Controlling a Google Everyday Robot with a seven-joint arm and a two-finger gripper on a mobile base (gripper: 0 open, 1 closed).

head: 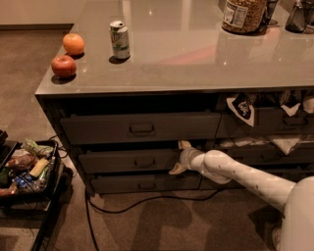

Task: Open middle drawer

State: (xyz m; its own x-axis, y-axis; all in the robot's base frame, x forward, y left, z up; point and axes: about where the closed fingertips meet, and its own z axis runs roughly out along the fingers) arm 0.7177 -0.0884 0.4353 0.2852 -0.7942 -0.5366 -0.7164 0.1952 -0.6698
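Observation:
The middle drawer [127, 161] is the low dark grey front between a taller drawer above and a lower one beneath, with a small loop handle [144, 162] at its centre. It looks pushed in, about level with its neighbours. My gripper [179, 158] is at the right end of that front, to the right of the handle. One pale finger [185, 145] points up and the other points down, spread apart with nothing seen between them. My white arm [235, 172] reaches in from the lower right.
On the countertop [196, 54] are an orange [73, 43], an apple [64, 66], a soda can [119, 39] and a jar [241, 14]. Cloths hang from the right-hand drawers [274, 122]. A black cart of snacks [27, 169] stands at the left, and a cable [147, 201] runs along the floor.

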